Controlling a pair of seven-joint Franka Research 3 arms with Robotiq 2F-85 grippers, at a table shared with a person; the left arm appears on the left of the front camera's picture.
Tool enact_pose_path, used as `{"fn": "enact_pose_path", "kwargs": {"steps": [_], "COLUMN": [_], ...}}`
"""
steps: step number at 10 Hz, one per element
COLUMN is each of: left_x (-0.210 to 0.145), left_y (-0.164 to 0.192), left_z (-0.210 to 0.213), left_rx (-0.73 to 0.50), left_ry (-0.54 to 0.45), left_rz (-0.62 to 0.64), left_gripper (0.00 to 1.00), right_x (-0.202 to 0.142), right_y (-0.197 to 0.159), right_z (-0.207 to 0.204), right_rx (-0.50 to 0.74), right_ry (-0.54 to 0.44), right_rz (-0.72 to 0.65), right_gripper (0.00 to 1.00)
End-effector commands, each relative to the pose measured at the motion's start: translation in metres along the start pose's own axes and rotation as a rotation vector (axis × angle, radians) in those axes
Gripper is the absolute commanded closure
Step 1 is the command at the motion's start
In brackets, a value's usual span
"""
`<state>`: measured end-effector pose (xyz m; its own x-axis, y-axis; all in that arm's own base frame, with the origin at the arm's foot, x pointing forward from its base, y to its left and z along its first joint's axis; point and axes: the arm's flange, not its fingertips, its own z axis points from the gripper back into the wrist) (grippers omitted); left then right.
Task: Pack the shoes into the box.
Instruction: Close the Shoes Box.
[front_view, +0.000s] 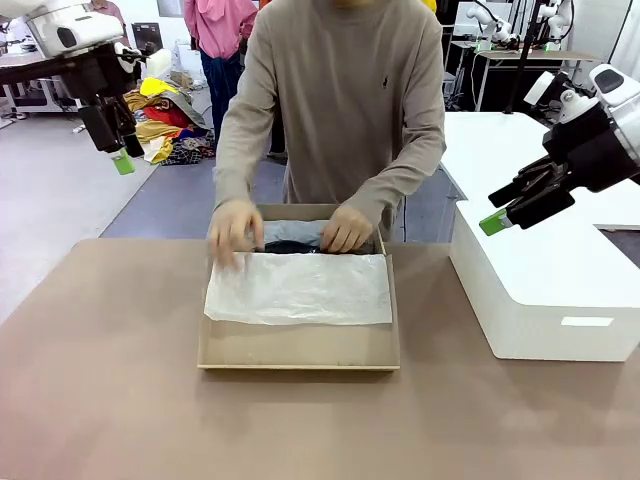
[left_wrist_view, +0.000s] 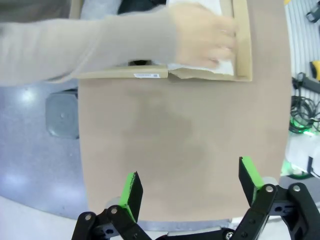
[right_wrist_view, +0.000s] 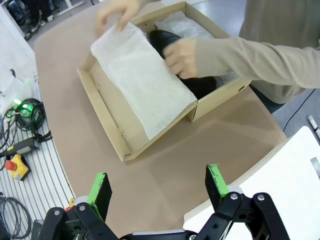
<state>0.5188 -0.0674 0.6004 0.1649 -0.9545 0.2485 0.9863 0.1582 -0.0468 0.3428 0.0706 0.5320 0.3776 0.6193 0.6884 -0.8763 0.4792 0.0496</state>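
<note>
Shoes (right_wrist_view: 161, 39): glossy black | box (front_view: 300, 350): tan cardboard, rectangular | tissue (front_view: 300, 288): white, crinkled

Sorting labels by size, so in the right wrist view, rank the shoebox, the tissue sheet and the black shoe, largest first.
1. shoebox
2. tissue sheet
3. black shoe, partly hidden by the person's hand

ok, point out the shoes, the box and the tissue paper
shoes (right_wrist_view: 161, 39): right wrist view, black upper.
box (right_wrist_view: 103, 104): right wrist view, side wall.
tissue paper (right_wrist_view: 142, 82): right wrist view, sheet's middle.
</note>
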Motion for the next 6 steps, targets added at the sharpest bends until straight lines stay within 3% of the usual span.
{"fn": "enact_pose_path", "kwargs": {"steps": [1, 2, 3, 6], "left_x": [-0.017, -0.026, -0.033, -0.045], "left_y": [0.005, 0.008, 0.010, 0.016], "left_z": [0.005, 0.007, 0.007, 0.004], "left_rx": [-0.017, -0.023, -0.027, -0.065], "left_ry": [-0.073, -0.099, -0.118, -0.149], "left_rz": [-0.028, -0.018, -0.008, 0.009], "left_gripper": [0.00, 0.00, 0.07, 0.65], "right_x": [0.000, 0.000, 0.000, 0.000], "right_y": [-0.001, -0.001, -0.001, -0.001], "right_z": [0.000, 0.000, 0.000, 0.000], "right_rx": [0.013, 0.013, 0.013, 0.013], "right_ry": [-0.017, -0.017, -0.017, -0.017], "right_rz": [0.005, 0.005, 0.005, 0.005], "right_gripper": [0.00, 0.00, 0.00, 0.00]}}
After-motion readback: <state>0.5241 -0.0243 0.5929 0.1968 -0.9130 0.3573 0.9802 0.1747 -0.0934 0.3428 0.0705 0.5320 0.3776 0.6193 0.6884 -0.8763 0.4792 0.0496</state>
